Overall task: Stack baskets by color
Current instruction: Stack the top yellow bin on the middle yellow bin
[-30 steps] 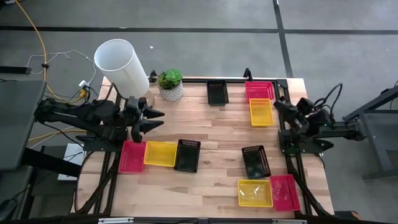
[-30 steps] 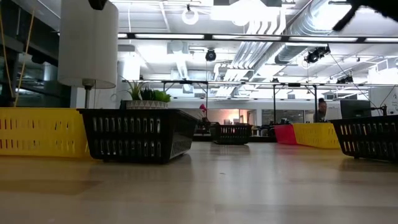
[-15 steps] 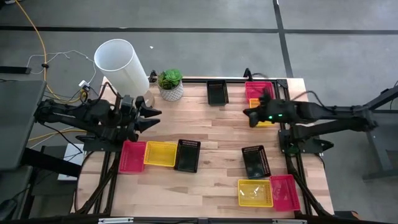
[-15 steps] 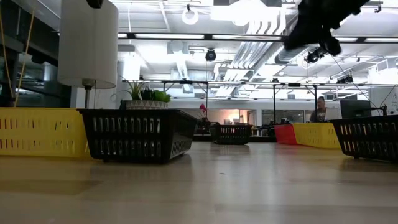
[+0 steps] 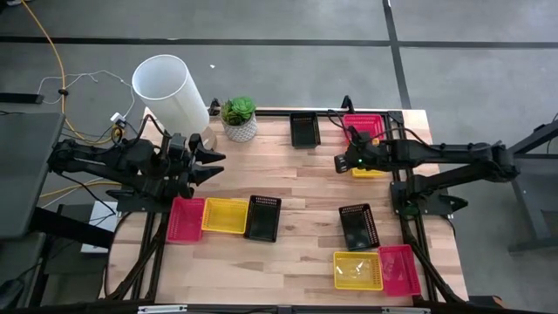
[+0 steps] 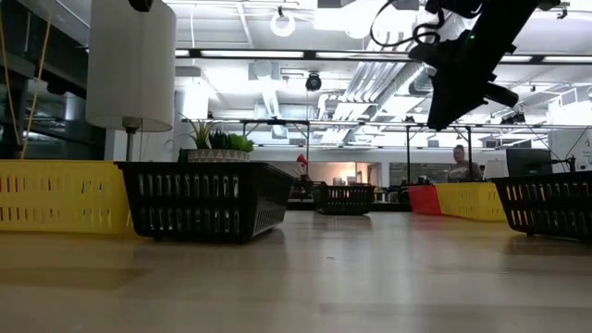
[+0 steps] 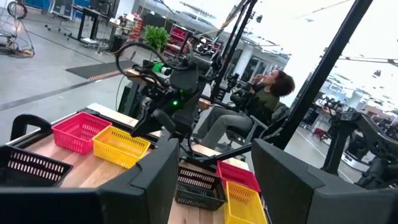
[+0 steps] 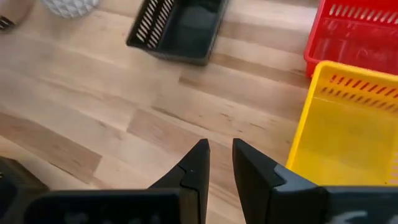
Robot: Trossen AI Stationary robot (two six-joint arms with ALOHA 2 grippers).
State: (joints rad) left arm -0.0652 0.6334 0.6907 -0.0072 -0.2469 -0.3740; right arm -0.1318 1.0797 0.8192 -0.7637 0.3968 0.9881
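Butcher-block wooden tabletop [image 5: 296,187] carries nine shallow mesh-sided plastic baskets, none stacked: a pink, yellow and black row [image 5: 225,216] at the left, a black basket [image 5: 304,129] at the far edge beside a red basket [image 5: 364,126] and yellow basket [image 8: 348,127], and three more near the right front. Right gripper [image 5: 342,162] hangs above bare wood just beside that yellow basket, fingers [image 8: 194,163] narrowly parted and empty. Left gripper [image 5: 214,167] waits at the left edge with fingers half open, empty.

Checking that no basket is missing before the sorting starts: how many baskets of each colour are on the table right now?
Red baskets: 3
Yellow baskets: 3
Black baskets: 3
Total: 9 baskets, none stacked yet.
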